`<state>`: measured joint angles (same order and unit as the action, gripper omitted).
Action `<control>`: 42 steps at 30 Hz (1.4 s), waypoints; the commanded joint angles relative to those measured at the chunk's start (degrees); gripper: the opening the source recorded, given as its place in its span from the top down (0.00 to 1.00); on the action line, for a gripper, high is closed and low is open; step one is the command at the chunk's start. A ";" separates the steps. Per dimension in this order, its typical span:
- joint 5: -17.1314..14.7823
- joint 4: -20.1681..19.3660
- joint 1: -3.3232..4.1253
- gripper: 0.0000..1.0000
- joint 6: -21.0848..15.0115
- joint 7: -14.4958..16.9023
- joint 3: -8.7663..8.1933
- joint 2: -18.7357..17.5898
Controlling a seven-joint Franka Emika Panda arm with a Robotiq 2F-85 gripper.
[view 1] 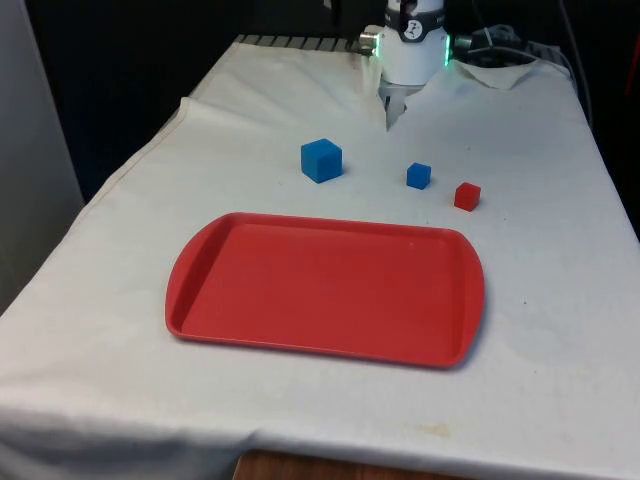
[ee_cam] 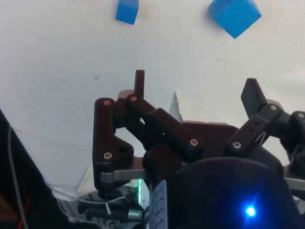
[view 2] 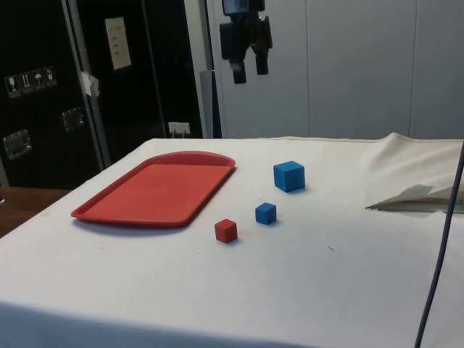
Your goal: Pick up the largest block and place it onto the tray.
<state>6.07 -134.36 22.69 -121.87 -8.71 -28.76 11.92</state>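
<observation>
Hand [view 2: 246, 70] hung high above the table [view 1: 560, 300], fingers spread wide, holding nothing. In the wrist view the hand [ee_cam: 195, 88] showed both fingertips [ee_cam: 139, 78] well apart over bare cloth.

Big blue block [view 1: 321, 160] sat on the cloth just past the tray's far edge, at about 12 o'clock from the tray centre in the front view. It also showed in the side view [view 2: 288, 176] and the wrist view [ee_cam: 235, 16]. Nothing touched it, nothing was stacked on it.

Small blue block [view 1: 418, 175] lay at 3 o'clock of the big one in the front view, near but apart. Same block in the side view [view 2: 265, 213] and wrist view [ee_cam: 127, 11]. Small red block [view 1: 467, 196] sat just beyond that, at about 4 o'clock of the small blue one, also apart; in the side view [view 2: 225, 230] it was nearest the camera.

Red tray [view 1: 200, 300] lay flat, carrying nothing; in the side view [view 2: 109, 210] it was at 9 o'clock of the blocks.

Cloth was bunched into a fold [view 2: 413, 196] near the far end, well clear of the blocks. Open air between the hand and the big block.
</observation>
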 commanded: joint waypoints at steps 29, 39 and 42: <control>3.15 -9.68 -0.52 0.00 -12.89 0.34 -6.88 -0.46; 3.95 -12.72 -0.57 0.00 -18.51 -0.06 -9.28 -3.15; 3.78 -13.35 -0.46 0.00 -20.17 -0.40 -9.74 -4.18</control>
<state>9.17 -147.42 22.46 -140.83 -8.37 -38.50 8.14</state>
